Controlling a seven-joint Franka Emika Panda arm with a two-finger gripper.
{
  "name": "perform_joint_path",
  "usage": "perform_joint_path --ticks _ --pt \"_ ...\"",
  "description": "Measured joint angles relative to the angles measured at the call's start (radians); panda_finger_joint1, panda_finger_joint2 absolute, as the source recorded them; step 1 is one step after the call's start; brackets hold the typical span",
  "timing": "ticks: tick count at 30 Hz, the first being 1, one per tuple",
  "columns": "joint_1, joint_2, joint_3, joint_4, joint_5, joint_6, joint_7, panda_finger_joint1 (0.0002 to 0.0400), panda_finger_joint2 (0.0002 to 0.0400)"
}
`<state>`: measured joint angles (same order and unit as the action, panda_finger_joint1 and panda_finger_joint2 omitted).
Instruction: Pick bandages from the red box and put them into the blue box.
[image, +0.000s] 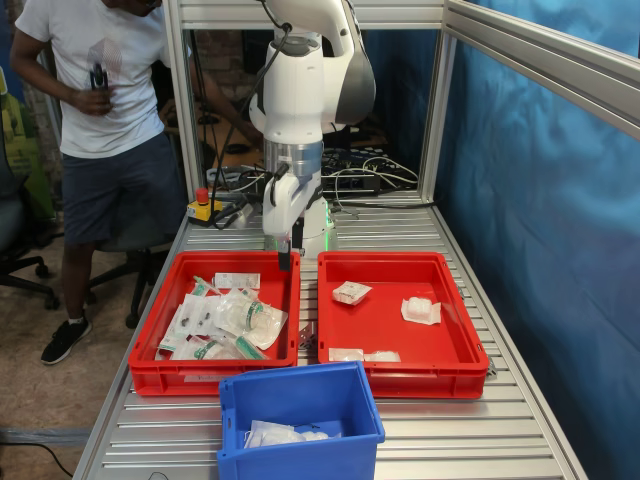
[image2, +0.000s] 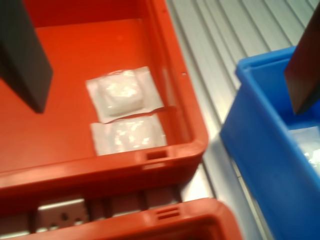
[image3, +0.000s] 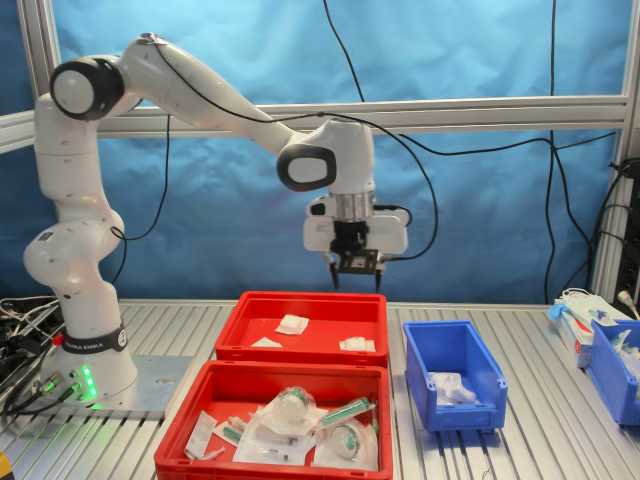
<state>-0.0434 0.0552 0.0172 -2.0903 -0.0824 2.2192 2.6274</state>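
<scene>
The red box (image: 385, 325) holds a few bandages: one (image: 351, 292) near its back, one (image: 421, 310) at the first exterior view's right, and two by the front wall (image: 362, 355). The wrist view shows those two bandages (image2: 120, 95) (image2: 129, 136) by the red box's rim (image2: 175, 150). The blue box (image: 300, 462) stands in front with white packets inside; it also shows in the second exterior view (image3: 462, 408) and the wrist view (image2: 260, 150). My gripper (image3: 355, 284) hangs open and empty, high above the red box's (image3: 322, 330) edge nearest the blue box. It also shows in the first exterior view (image: 289, 258) and the wrist view (image2: 167, 107).
A second red tray (image: 150, 372) heaped with green-printed pouches sits beside the red box, also seen in the second exterior view (image3: 180, 440). A person (image: 100, 100) stands beside the table. A yellow emergency stop (image: 203, 206), cables, frame posts and another blue bin (image3: 612, 372) border the workspace.
</scene>
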Motion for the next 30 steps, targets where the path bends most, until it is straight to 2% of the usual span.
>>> perform_joint_path --ticks 3,15,22,30 --pt "-0.012 -0.065 0.011 -0.068 0.000 -0.008 0.000 0.0400 0.0400" --pt "-0.022 -0.228 0.020 -0.229 0.000 -0.018 0.000 0.0400 0.0400" --pt "-0.022 -0.280 0.020 -0.266 -0.001 -0.020 0.000 0.0400 0.0400" --pt "-0.022 -0.293 0.020 -0.280 -0.001 -0.020 0.000 0.0400 0.0400"
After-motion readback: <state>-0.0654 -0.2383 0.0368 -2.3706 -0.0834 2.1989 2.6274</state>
